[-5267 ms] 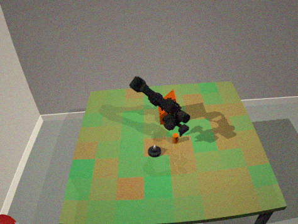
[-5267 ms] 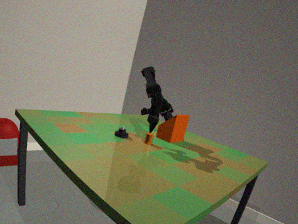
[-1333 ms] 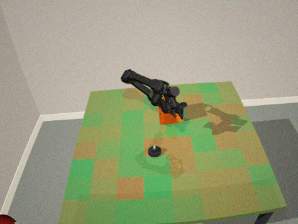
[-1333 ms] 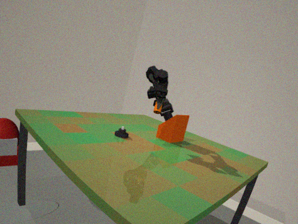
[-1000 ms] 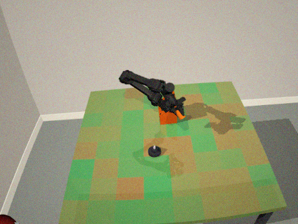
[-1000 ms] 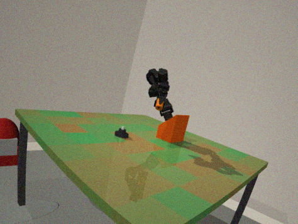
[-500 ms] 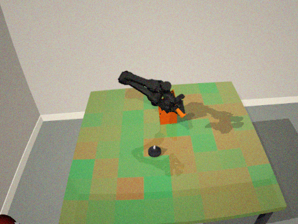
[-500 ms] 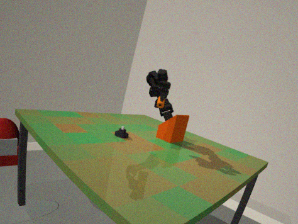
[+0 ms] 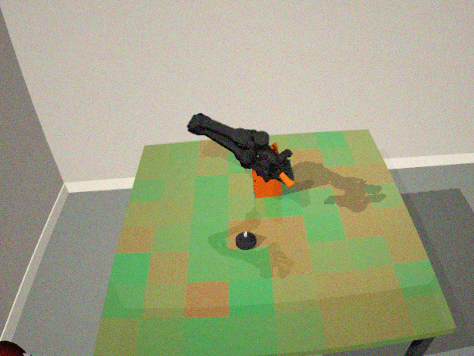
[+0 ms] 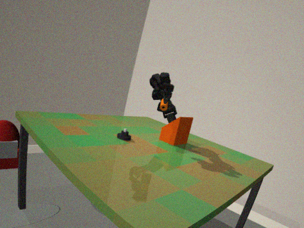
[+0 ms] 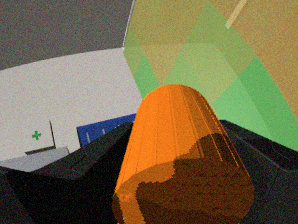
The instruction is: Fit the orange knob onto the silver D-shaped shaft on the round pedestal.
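My gripper (image 9: 285,177) (image 10: 164,105) (image 11: 176,129) is shut on the orange knob (image 9: 286,179) (image 10: 163,104) (image 11: 174,156), a round orange cylinder held in the air, lying roughly sideways between the black fingers. In the wrist view its round end face points at the camera and no hole shows. The black round pedestal (image 9: 245,241) (image 10: 124,136) with the short silver shaft (image 9: 245,233) (image 10: 125,130) stands on the table nearer the front, well apart from the gripper. The arm reaches over an orange wedge block.
An orange wedge-shaped block (image 9: 265,186) (image 10: 176,130) stands on the green and brown checkered table (image 9: 165,300) (image 10: 96,166), below the gripper. A red chair (image 10: 8,141) stands off the table's left end. The table edges lie close behind the arm.
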Controlling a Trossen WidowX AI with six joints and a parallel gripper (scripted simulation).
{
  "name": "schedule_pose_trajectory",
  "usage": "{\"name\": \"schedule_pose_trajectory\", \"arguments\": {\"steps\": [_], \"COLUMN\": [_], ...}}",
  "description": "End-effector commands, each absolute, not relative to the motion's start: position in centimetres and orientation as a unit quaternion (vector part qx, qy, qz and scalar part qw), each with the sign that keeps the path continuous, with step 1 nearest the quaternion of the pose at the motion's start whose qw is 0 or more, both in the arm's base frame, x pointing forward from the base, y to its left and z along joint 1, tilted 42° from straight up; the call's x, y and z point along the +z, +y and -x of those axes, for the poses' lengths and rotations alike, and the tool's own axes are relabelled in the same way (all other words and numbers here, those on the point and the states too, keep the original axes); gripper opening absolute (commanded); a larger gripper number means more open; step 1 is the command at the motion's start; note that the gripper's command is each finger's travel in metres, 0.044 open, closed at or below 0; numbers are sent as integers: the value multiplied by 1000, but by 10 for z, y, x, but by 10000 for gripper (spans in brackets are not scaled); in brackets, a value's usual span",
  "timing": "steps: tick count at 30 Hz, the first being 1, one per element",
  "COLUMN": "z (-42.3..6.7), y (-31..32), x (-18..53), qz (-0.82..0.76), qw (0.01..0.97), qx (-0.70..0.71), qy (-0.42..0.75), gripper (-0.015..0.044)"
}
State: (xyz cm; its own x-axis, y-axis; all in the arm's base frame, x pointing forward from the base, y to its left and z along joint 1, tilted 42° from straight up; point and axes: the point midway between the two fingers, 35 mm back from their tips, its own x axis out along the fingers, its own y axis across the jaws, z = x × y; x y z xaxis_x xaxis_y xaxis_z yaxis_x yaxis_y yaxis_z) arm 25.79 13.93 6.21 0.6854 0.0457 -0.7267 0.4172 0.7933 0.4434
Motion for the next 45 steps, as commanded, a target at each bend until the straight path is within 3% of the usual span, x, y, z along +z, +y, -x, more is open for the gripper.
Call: {"name": "schedule_pose_trajectory", "arguments": {"steps": [1,27,45], "z": [-259,-259,-266], "y": [140,138,125], "x": [64,61,37], "qz": [-306,-304,-240], "qw": [867,867,836], "qx": [-107,-107,-246], "qy": [380,381,427], "gripper": [0,0,0]}}
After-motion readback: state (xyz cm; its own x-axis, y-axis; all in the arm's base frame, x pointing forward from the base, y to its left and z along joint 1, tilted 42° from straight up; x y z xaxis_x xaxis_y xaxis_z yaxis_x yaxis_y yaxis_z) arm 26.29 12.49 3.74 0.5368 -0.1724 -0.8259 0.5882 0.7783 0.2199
